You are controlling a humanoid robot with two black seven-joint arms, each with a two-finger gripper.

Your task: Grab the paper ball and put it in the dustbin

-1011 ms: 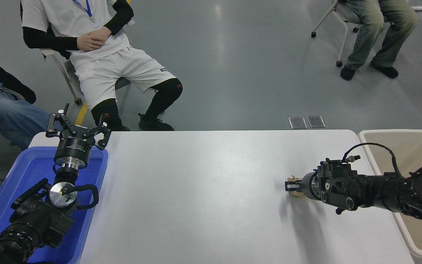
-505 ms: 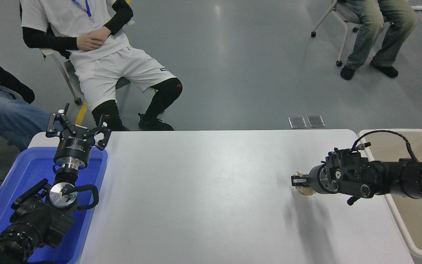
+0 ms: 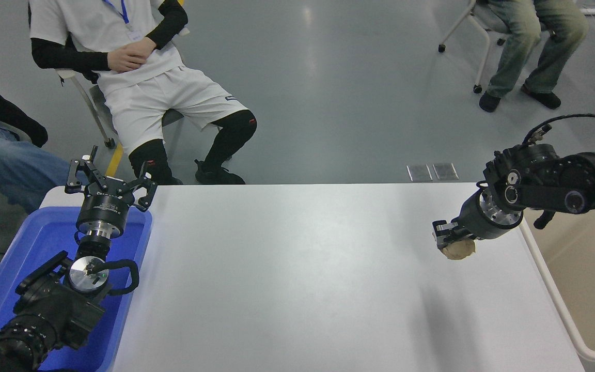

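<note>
At the right side of the bench: the right arm enters from the right edge and angles down and to the left, above the bench surface.
Right tool (image 3: 448,238): closed on the paper ball (image 3: 458,250) — the black fingers clamp its upper part, and the tan, creased lump hangs below them.
Paper ball position: lifted clear of the white bench (image 3: 297,279), with a faint shadow on the surface below and to the left of it; it sits near the bench's right edge, short of the dustbin.
Dustbin (image 3: 550,289): a beige tub with a thick white rim, standing against the right end of the bench; only its left wall and part of its interior are in view. The right arm's wrist section crosses above its far-left corner.
Left arm: parked at the lower left, over a blue tray (image 3: 34,243) that lies at the bench's left end.
Left tool (image 3: 109,178): fingers spread wide — holding nothing, pointing away from the camera above the tray's far rim.
Far side: a person in white shorts (image 3: 173,103) sits on a chair beyond the bench's left corner; another seated person's legs (image 3: 530,46) show at the upper right.
</note>
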